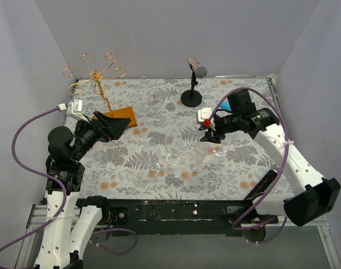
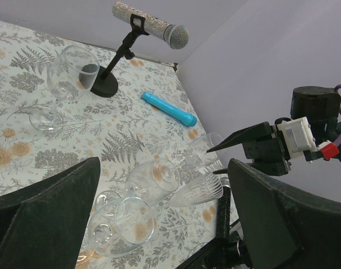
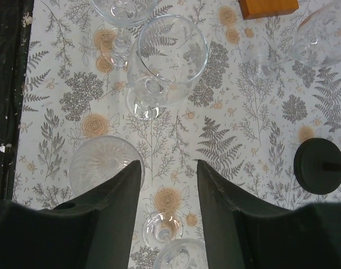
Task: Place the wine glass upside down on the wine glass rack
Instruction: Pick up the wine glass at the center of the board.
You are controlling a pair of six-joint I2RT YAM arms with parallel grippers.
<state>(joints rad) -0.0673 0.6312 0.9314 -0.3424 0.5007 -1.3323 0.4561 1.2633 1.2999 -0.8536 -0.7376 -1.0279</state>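
R pincer [image 1: 210, 136] half open, empty; wine glass [image 3: 165, 61] just ahead of tips. Far off, wine glass rack [image 1: 97, 75] beside L pincer [image 1: 121, 124], spread wide. Risk: clipping crowded neighbour glasses [image 3: 103, 165], toppling 1.

A floral table [image 1: 131, 168] carries several wine glasses [image 3: 166, 67], a microphone stand [image 1: 191, 98], a blue tube [image 2: 169, 109] and the wine glass rack [image 1: 131, 116]

Shiny gold metal wire rack [image 1: 95, 74] at far left, on matt orange-brown wood base [image 1: 127, 112], clear glossy glasses [image 3: 166, 61], matt floral-print cloth [image 1: 159, 92], rough glittery mic [image 2: 151, 25] on matt black stand [image 2: 106, 87], smooth blue plastic tube [image 2: 169, 109]
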